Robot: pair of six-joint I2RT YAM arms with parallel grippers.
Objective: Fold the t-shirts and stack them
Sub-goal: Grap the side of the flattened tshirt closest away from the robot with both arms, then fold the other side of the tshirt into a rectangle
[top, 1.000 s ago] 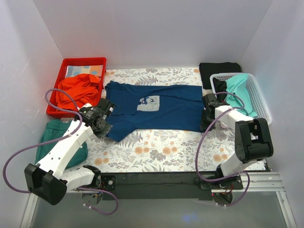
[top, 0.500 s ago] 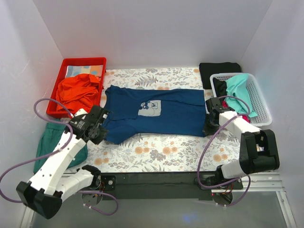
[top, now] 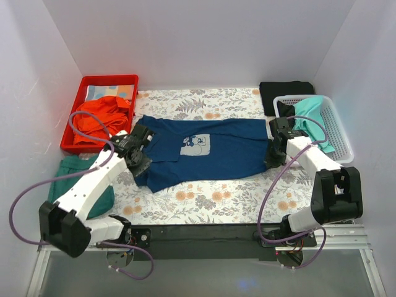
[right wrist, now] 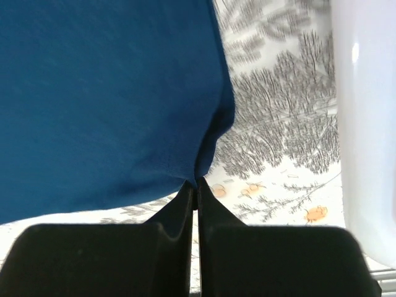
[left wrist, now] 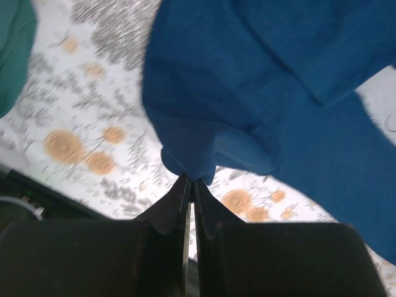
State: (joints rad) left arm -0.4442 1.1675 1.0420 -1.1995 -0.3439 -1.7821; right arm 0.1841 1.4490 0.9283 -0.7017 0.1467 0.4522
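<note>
On the floral mat (top: 210,198), mid-table: navy shirt (top: 229,145), spread crosswise, white chest mark (top: 197,143) facing up. Rumpled and folded over at the left end, smoother toward the right. Held at both ends.

Left end: a bunched fold of navy clamped in the left gripper (top: 143,164). From the left wrist, fingers (left wrist: 170,213) pressed together with only a sliver between them, a rounded lump of cloth pinched at the tips, more navy draped up and to the right over the mat.

Right end: hem corner clamped in the right gripper (top: 271,159). From the right wrist, fingers (right wrist: 176,213) shut tight on the cloth's edge, navy filling the upper left, bare mat to the right of it.

Further out on the left: red tray (top: 83,83) at the far-left corner, orange shirt (top: 99,117) heaped in it. Nearer, off the mat's left edge and partly under the left arm: green cloth (top: 71,176).

Further out on the right: white basket (top: 340,133) just beside the right gripper, turquoise shirt (top: 309,114) lying inside it. Behind the basket, against the back wall: black shirt (top: 284,90), folded flat.
</note>
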